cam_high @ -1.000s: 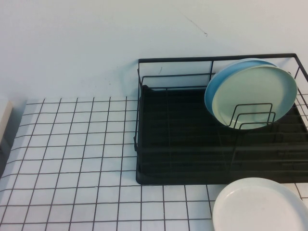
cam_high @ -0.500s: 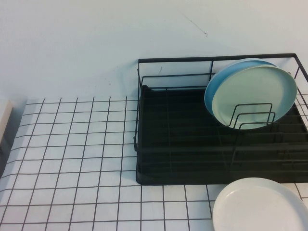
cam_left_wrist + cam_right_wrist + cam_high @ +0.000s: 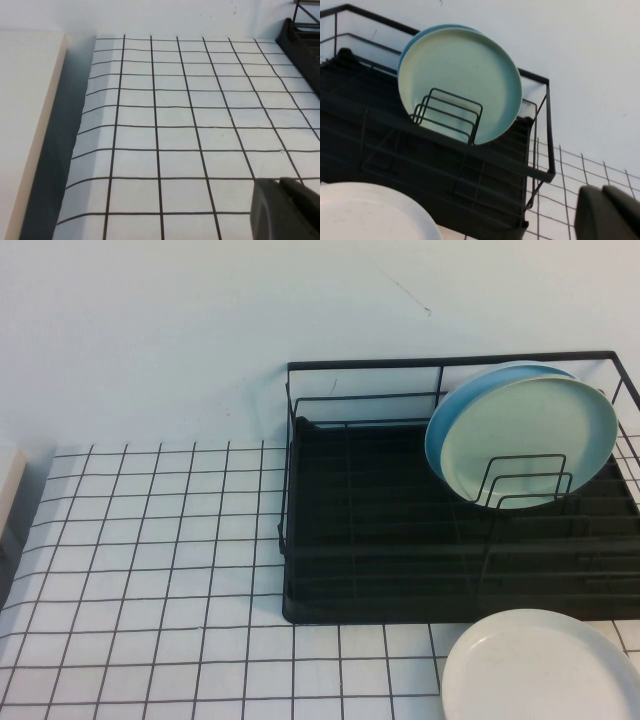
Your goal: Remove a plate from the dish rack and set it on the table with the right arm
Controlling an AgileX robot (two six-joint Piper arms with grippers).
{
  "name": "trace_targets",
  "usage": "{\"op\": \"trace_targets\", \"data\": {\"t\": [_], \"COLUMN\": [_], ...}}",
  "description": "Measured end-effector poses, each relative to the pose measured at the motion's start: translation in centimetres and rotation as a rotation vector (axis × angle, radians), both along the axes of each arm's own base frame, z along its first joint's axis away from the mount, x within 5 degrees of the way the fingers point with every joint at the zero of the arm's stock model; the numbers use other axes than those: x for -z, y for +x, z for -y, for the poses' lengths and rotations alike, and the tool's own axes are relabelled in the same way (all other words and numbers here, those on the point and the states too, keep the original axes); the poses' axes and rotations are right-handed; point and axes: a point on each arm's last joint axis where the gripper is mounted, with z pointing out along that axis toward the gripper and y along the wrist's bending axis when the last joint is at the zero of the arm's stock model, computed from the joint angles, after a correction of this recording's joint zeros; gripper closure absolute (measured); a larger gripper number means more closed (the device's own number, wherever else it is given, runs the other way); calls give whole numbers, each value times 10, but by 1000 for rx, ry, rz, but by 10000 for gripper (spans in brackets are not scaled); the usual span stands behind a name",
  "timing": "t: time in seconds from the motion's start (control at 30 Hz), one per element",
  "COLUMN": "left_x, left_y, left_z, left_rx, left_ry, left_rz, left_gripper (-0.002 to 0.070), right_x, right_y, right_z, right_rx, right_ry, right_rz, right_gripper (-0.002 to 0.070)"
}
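The white plate (image 3: 540, 665) lies flat on the table (image 3: 150, 540), just in front of the black dish rack (image 3: 400, 540), at the lower right. It also shows in the right wrist view (image 3: 370, 212), below the rack (image 3: 420, 150). Neither arm shows in the high view. My right gripper (image 3: 607, 212) is shut and empty, above the grid table (image 3: 560, 200) beside the rack's right end, apart from the plate. My left gripper (image 3: 287, 210) is shut and empty, over bare table (image 3: 175, 125) left of the rack.
A pale green plate (image 3: 530, 440) stands upright in the rack's wire loops with a blue plate (image 3: 440, 430) behind it. A pale board (image 3: 25, 125) borders the table's left edge. A white wall runs behind the table.
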Motion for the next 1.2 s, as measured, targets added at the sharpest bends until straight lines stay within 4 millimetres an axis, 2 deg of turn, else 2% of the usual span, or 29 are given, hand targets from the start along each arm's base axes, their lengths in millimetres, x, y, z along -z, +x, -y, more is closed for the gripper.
{"op": "trace_targets", "data": {"t": [0.2,0.27,0.4,1.2], "left_x": [0,0,0,0], "left_y": [0,0,0,0], "left_z": [0,0,0,0], "left_rx": [0,0,0,1], "left_ry": [0,0,0,3], "left_rz": [0,0,0,0], "left_gripper": [678,678,678,678], "right_x": [39,59,76,78], "right_y": [2,2,0,-1], "right_z": [5,8,12,11], "right_rx": [61,99,165,204], "right_ry": [-9,4,44,237], "right_rz": [41,8,-99,-142], "right_gripper": [678,678,678,678]}}
